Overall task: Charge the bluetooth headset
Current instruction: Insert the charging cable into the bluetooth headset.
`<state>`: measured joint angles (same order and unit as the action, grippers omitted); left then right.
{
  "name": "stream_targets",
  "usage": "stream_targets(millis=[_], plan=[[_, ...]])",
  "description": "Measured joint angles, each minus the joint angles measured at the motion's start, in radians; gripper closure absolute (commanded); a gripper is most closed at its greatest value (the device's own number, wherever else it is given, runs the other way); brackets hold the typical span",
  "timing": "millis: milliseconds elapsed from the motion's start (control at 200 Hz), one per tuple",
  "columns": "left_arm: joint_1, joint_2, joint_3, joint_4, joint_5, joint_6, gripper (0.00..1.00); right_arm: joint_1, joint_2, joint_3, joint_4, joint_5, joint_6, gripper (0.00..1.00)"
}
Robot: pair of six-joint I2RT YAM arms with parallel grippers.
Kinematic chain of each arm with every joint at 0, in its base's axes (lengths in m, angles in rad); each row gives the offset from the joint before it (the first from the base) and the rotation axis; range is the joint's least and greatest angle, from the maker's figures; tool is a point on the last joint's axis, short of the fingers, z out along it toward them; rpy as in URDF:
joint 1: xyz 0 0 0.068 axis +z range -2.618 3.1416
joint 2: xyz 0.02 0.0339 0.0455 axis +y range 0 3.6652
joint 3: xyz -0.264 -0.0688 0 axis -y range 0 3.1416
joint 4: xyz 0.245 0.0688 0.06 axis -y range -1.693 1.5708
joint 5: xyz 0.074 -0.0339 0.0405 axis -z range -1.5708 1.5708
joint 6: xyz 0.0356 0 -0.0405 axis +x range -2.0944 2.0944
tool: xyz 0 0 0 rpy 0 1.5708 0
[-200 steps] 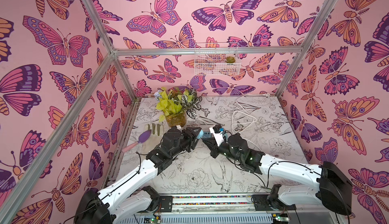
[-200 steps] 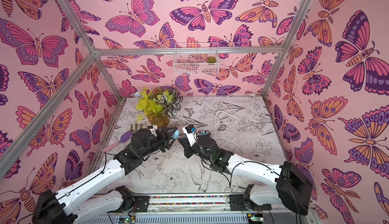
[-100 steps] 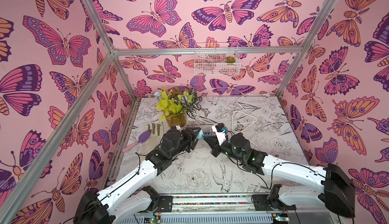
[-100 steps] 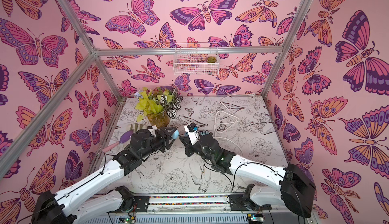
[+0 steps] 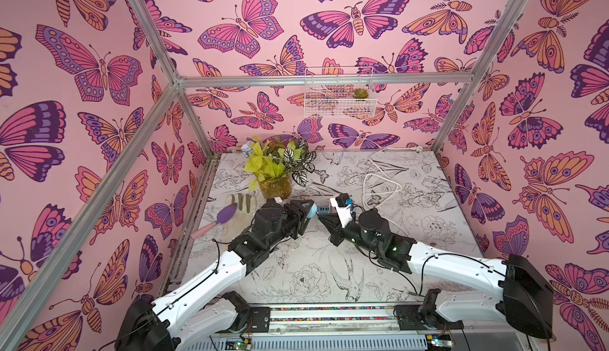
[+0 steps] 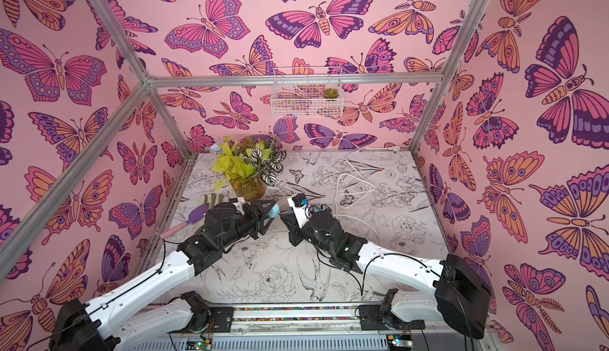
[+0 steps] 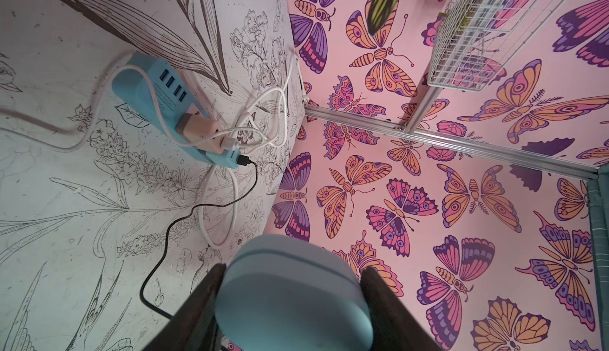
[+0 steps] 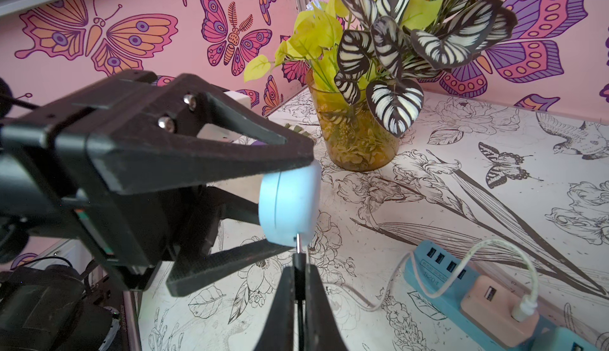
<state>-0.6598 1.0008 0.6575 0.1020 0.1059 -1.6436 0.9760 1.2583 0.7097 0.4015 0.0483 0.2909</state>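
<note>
The bluetooth headset is a rounded light-blue case [image 8: 288, 207] with a seam line, also seen in both top views [image 5: 312, 210] [image 6: 274, 210]. My left gripper [image 7: 291, 270] is shut on the case [image 7: 293, 293], holding it above the table by its two sides. My right gripper [image 8: 298, 270] is shut on a black charging plug [image 8: 298, 260]. The plug's metal tip touches the edge of the case; how far in it sits is not visible. The plug's black cable [image 7: 184, 217] runs to the blue power strip [image 7: 148, 92]. The grippers meet tip to tip [image 5: 317, 213].
A glass vase of yellow and striped leaves [image 5: 275, 174] stands just behind the grippers. The power strip [image 8: 438, 273] carries a peach adapter and looped white cable [image 5: 379, 181]. A purple trowel [image 5: 224, 214] and a glove [image 5: 244, 201] lie at the left. A wire basket [image 5: 339, 95] hangs on the back wall.
The right gripper has shifted slightly at the case with the plug in it. The left arm and the case have stayed where they were.
</note>
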Motion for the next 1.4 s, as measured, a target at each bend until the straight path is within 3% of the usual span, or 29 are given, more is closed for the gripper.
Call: stream_targets(millis=[652,727,1398], plan=[[-0.005,0.000,0.000,0.003,-0.007,0.000,0.96,0.000,0.025,0.000,0.015,-0.004,0.000,1.00],[-0.011,0.000,0.000,0.003,-0.019,0.000,1.00,0.000,0.024,0.000,0.014,-0.003,0.000,1.00],[-0.072,0.047,0.000,0.064,-0.119,0.000,1.00,-0.001,0.025,-0.005,0.027,0.041,0.038,1.00]])
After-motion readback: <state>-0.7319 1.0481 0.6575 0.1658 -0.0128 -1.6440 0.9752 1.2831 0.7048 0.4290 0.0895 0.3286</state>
